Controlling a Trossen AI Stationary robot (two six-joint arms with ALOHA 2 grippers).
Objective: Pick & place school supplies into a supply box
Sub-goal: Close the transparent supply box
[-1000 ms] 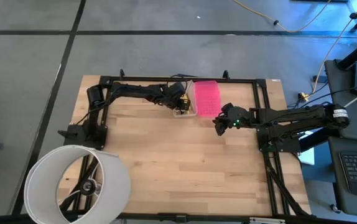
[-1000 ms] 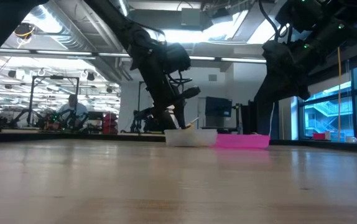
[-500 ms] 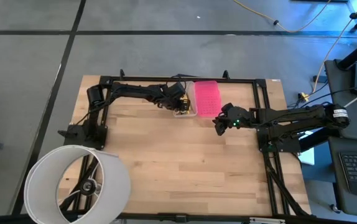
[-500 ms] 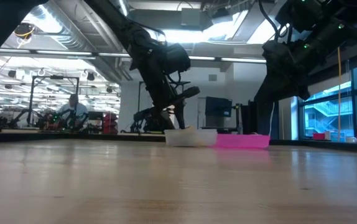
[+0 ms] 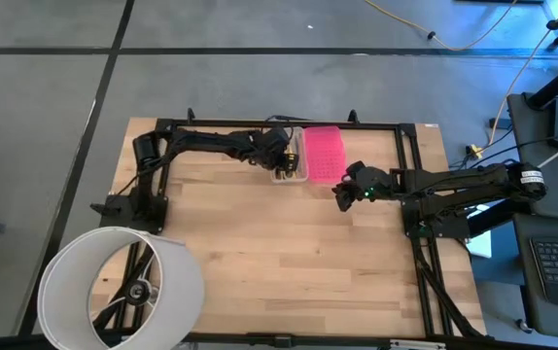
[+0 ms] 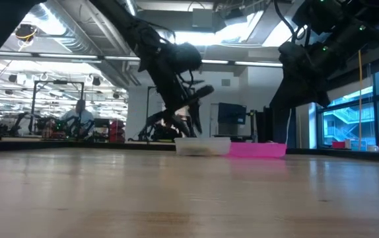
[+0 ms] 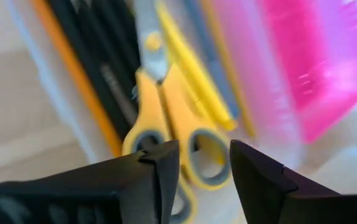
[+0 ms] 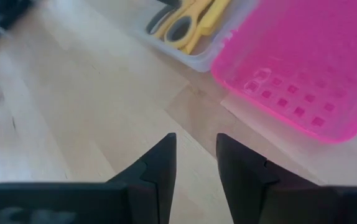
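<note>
The clear supply box (image 5: 290,173) stands at the table's far middle, its pink lid (image 5: 324,154) lying open beside it on the right. Inside, in the left wrist view, lie yellow-handled scissors (image 7: 166,106), black pens (image 7: 107,68), an orange pencil (image 7: 73,74) and a yellow marker (image 7: 194,81). My left gripper (image 7: 204,165) is open just above the scissors' handle loops and touches nothing that I can see. My right gripper (image 5: 340,197) hangs open and empty over bare wood, near the lid's near right corner (image 8: 328,134).
A big white hoop (image 5: 123,287) stands at the table's near left corner. A black frame (image 5: 405,175) runs along the table's edges. Bare wood (image 5: 289,262) lies between the box and the near edge.
A yellow piece that stuck up over the box's rim in the low view has sunk out of sight into the box. My left gripper has risen a little above the box.
</note>
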